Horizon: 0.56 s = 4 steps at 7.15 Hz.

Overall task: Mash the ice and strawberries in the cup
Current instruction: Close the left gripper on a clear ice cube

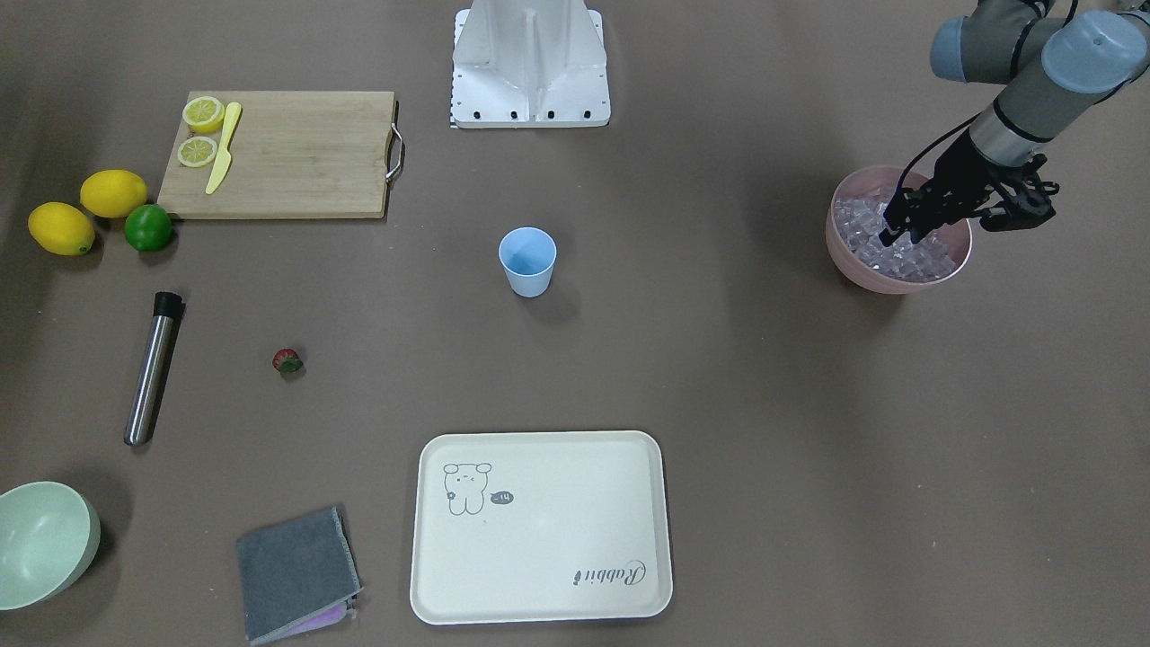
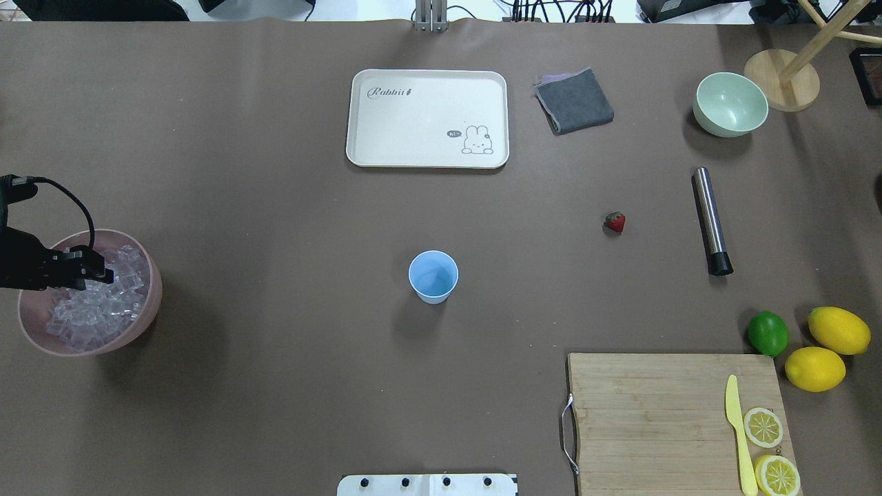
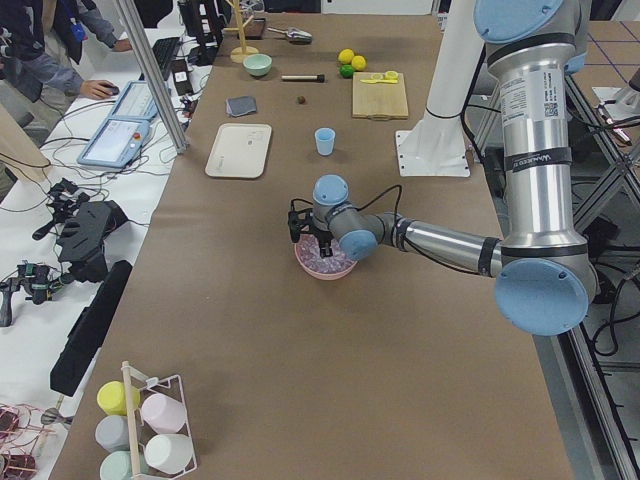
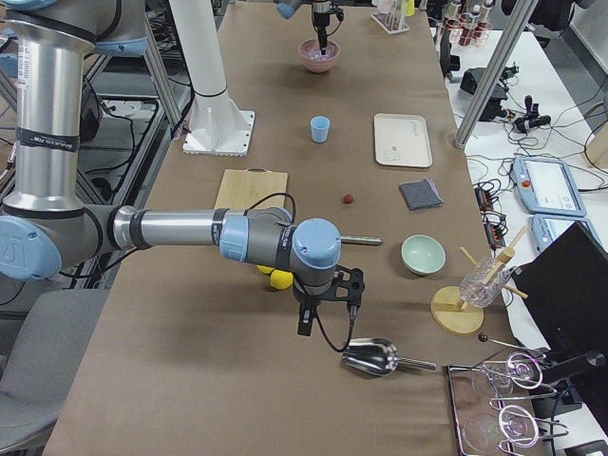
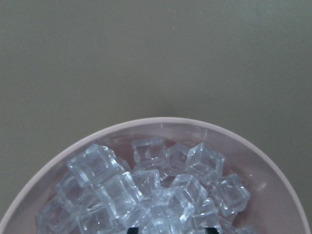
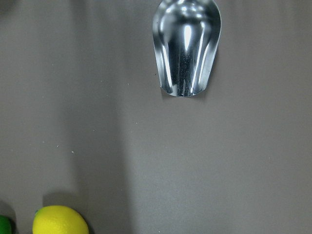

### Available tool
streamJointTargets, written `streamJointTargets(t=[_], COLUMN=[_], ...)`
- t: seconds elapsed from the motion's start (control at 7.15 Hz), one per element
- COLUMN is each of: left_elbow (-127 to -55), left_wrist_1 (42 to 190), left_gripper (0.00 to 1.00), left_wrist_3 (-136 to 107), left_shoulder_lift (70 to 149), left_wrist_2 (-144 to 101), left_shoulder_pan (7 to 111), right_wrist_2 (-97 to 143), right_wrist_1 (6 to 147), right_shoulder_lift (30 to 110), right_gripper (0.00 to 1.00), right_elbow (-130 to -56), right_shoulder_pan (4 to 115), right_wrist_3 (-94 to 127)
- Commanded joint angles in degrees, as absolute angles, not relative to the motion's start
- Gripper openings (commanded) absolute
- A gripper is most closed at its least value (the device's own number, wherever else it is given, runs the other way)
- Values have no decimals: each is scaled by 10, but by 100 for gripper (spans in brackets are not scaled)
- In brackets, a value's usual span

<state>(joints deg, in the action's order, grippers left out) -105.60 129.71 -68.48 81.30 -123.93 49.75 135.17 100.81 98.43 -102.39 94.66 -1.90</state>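
Observation:
The light blue cup (image 1: 527, 261) stands upright at the table's middle, and I see nothing in it. A small red strawberry (image 1: 287, 360) lies on the table, apart from the cup. The ice (image 1: 862, 235) fills a pink bowl (image 1: 885, 283) at the table's left end. My left gripper (image 1: 903, 234) reaches into that bowl with its tips among the cubes. In the left wrist view the two fingertips stand apart at the bottom edge, so it is open over the ice (image 5: 146, 190). My right gripper (image 4: 304, 330) hangs over the table near a metal scoop (image 4: 372, 355); it is open.
A steel muddler (image 1: 153, 368) lies near the strawberry. A wooden cutting board (image 1: 296, 157) carries lemon halves and a yellow knife, with two lemons and a lime (image 1: 148, 227) beside it. A cream tray (image 1: 539, 530), a grey cloth (image 1: 292, 571) and a pale green bowl (image 1: 40, 544) sit opposite the robot.

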Motion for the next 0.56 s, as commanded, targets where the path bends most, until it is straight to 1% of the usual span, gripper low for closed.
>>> streamJointTargets(t=[0.0, 0.14, 0.42], left_elbow=[-1056, -1056, -1058], left_wrist_1=[1297, 1297, 1296], left_gripper=[33, 25, 21], left_wrist_3=[-685, -685, -681], left_shoulder_lift=[813, 812, 814], left_wrist_2=[-1239, -1239, -1245], left_shoulder_pan=[497, 497, 499], right_wrist_2=[1352, 1353, 1353], right_wrist_1=[1008, 1008, 1008], right_shoulder_lift=[983, 983, 983], right_gripper=[100, 100, 100], right_elbow=[-1024, -1024, -1025], right_shoulder_pan=[947, 947, 947], right_wrist_3=[-19, -19, -19])
